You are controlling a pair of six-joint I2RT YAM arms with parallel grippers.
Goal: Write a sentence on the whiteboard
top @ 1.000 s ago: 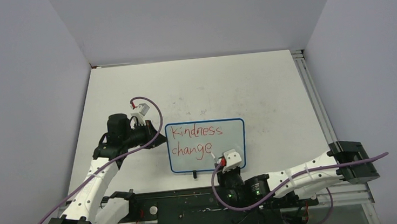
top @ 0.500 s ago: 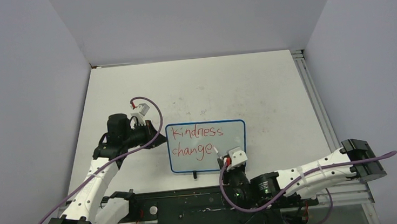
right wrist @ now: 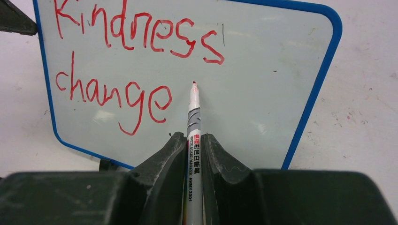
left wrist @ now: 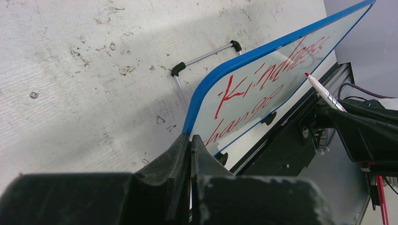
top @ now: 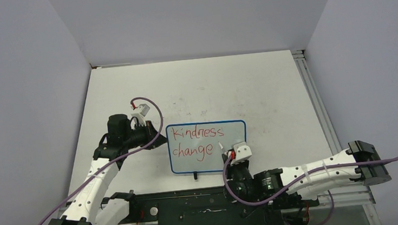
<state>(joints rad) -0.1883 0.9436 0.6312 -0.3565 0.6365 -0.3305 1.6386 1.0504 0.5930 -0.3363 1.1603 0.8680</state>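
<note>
The whiteboard (top: 232,133) is standing at the centre of the top view, the left gripper (left wrist: 190,139) pinching its left edge. The right gripper (right wrist: 193,140) is clamping a marker (right wrist: 194,117), tip beside "change".

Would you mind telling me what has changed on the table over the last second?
The right claw, shut on the red marker, rose and moved slightly rightward at the whiteboard, so the tip now sits just past the word "change"; its arm swung out to the right as well. The left claw kept its shut grip on the whiteboard's left edge, and the board itself did not move.
</note>
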